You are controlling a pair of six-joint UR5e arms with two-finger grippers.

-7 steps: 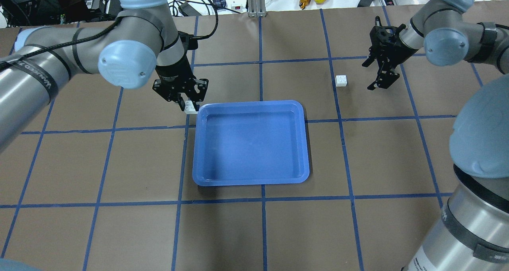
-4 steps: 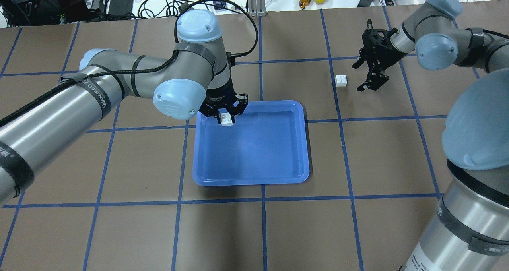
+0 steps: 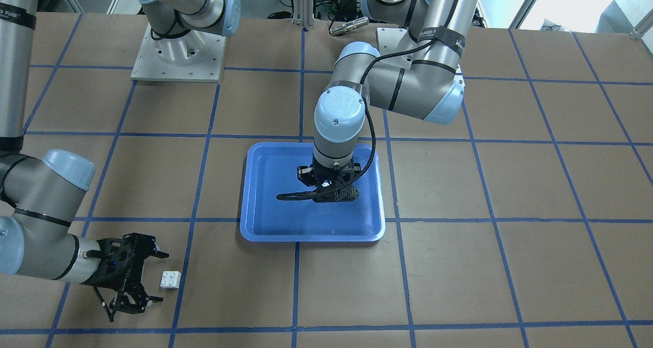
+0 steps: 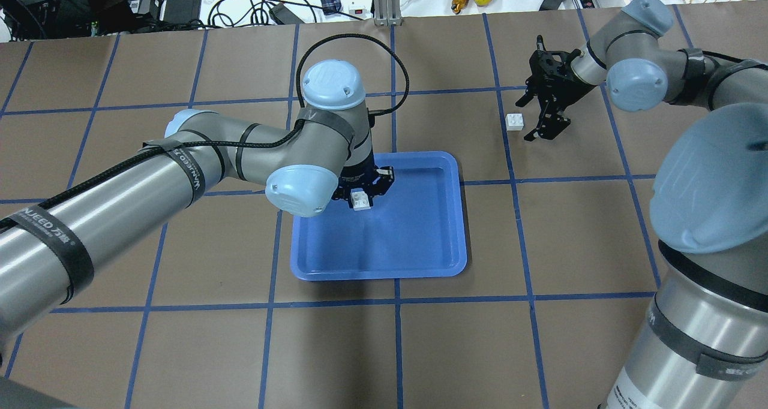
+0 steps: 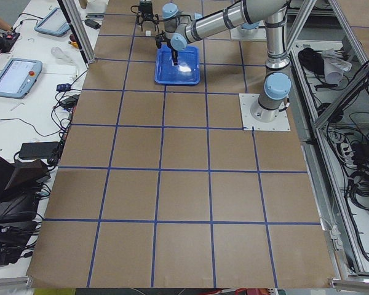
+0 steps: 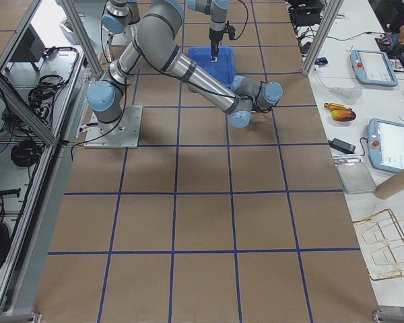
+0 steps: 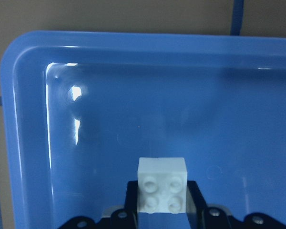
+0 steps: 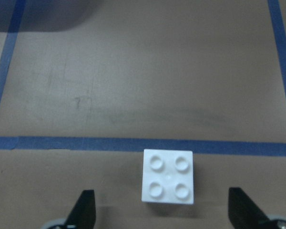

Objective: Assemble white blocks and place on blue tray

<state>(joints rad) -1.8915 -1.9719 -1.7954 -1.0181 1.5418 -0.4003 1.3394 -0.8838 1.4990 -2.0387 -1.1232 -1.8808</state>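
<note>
The left gripper, clamped on one white block, has swung in from the rim and now hangs over the blue tray. The right gripper, jaws wide, has edged up to the second white block on the table — the left gripper's block is likely set down in the tray next.

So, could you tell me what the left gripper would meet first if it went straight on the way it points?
Probably the floor of the blue tray: the left gripper points down over it, and the white block it grips would touch first. Its height above the floor is unclear.
</note>
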